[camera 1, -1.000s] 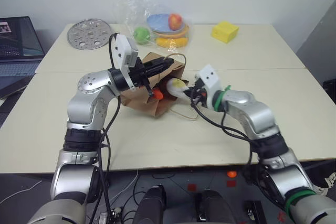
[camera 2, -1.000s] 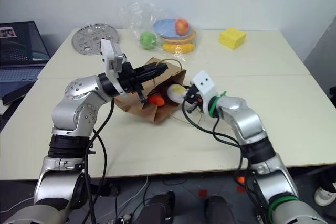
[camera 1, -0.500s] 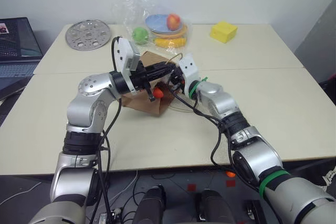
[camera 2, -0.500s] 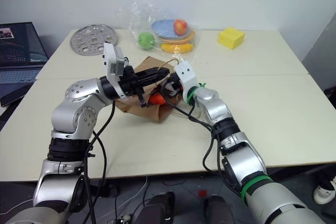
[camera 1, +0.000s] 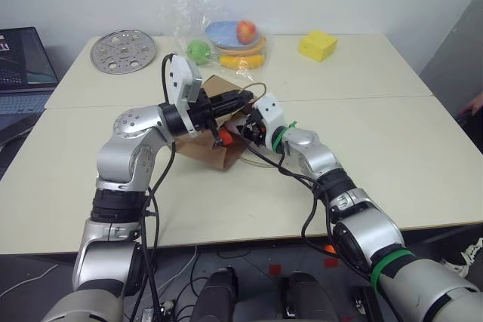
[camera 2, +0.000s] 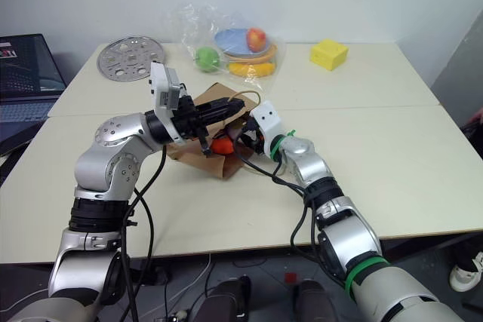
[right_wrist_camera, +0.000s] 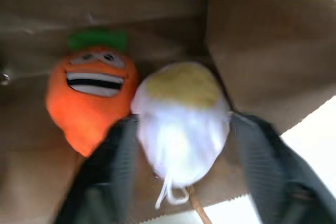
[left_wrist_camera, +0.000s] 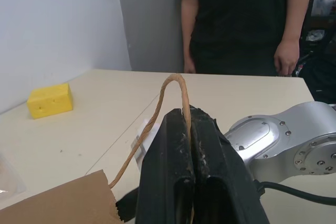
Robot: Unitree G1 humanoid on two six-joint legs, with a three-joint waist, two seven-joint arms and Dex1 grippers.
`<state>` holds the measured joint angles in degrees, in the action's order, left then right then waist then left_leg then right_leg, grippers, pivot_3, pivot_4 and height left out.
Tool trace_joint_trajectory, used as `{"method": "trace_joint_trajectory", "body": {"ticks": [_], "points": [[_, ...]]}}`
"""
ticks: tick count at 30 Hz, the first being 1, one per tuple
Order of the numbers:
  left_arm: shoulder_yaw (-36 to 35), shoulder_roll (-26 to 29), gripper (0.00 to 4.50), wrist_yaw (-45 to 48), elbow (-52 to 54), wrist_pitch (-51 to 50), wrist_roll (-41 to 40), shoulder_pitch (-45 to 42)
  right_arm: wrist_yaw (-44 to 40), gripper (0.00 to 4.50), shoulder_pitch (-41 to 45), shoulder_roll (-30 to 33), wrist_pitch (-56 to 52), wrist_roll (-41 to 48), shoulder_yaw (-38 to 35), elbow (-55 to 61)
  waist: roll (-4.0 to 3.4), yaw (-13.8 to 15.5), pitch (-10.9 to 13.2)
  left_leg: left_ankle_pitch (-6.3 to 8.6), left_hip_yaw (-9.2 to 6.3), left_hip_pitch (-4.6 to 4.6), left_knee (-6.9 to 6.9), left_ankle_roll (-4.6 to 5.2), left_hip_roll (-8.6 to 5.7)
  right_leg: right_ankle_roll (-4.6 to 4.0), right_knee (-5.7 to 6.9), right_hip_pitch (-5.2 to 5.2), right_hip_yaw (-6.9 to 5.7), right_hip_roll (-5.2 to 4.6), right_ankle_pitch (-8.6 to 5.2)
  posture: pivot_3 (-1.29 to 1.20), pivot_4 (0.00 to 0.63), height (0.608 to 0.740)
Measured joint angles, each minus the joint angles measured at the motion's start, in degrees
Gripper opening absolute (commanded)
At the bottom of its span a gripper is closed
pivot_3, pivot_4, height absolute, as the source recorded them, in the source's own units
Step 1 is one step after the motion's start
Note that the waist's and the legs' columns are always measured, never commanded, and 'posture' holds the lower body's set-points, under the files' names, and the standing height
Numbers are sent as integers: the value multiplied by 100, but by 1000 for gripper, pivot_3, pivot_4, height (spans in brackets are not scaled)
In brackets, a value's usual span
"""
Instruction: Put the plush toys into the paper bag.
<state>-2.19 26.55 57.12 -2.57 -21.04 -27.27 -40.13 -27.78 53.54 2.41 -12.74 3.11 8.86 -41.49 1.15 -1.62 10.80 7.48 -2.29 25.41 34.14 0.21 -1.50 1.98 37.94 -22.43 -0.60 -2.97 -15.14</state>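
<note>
A cream table [camera 2: 392, 133] carries a brown paper bag [camera 2: 198, 148] lying on its side near the middle, mouth toward the right arm. The left gripper [camera 2: 230, 105] is clamped on the bag's upper handle [camera 2: 243, 96], holding the mouth up. The right gripper [camera 2: 240, 136] is at the bag's mouth, its fingers hidden. An orange carrot toy [camera 2: 221, 145] shows in the opening. At the far edge lie a perforated metal disc [camera 2: 129, 58], fruit in clear plastic [camera 2: 235, 49] and a yellow block [camera 2: 329, 55]. A laptop [camera 2: 26, 81] stands at the left.
</note>
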Motion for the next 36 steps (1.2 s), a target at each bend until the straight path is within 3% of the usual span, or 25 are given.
{"method": "trace_joint_trajectory", "body": {"ticks": [2,7,14,19,23,26,36], "points": [[9,-21,0,-6,-1,4,1,1,-11,4475,-157,98,-119,5,-12,335,0,2,0,0,0,0,0,0,0,0,0,0,1,-3,0,0,150,740],[20,-54,0,-13,9,18,0,40,-177,4475,-1049,591,-954,40,19,2159,0,20,0,1,-3,0,-5,-1,0,0,-2,0,0,-14,0,0,150,740],[-11,-37,0,-17,5,25,-1,144,-976,4475,-2518,1768,-2257,382,317,4981,0,19,0,2,-3,0,-7,-3,9,-3,-17,4,-2,-17,-8,0,150,740],[-13,-35,0,-3,0,25,0,144,-900,4475,-2803,1610,-2539,378,708,5206,0,-15,0,3,-4,-9,-7,-4,17,-29,-14,7,1,-16,-31,0,150,740],[-13,-42,0,12,-3,25,0,129,-554,4475,-2497,1384,-2461,-81,1103,4582,0,9,0,2,0,-10,-6,-4,16,-38,-17,9,0,-17,-24,0,150,740],[-13,-18,0,48,-4,25,1,117,-500,3862,-2459,1361,-2325,-235,1262,4262,1,42,0,3,3,-7,-7,-5,12,-22,-24,10,-2,-17,-11,0,150,740],[-13,0,0,-24,51,12,2,131,-534,462,-2378,1465,-2136,-310,1274,4066,1,50,0,4,4,-7,-6,-7,12,0,-26,11,-1,-17,-6,0,150,740]]}}
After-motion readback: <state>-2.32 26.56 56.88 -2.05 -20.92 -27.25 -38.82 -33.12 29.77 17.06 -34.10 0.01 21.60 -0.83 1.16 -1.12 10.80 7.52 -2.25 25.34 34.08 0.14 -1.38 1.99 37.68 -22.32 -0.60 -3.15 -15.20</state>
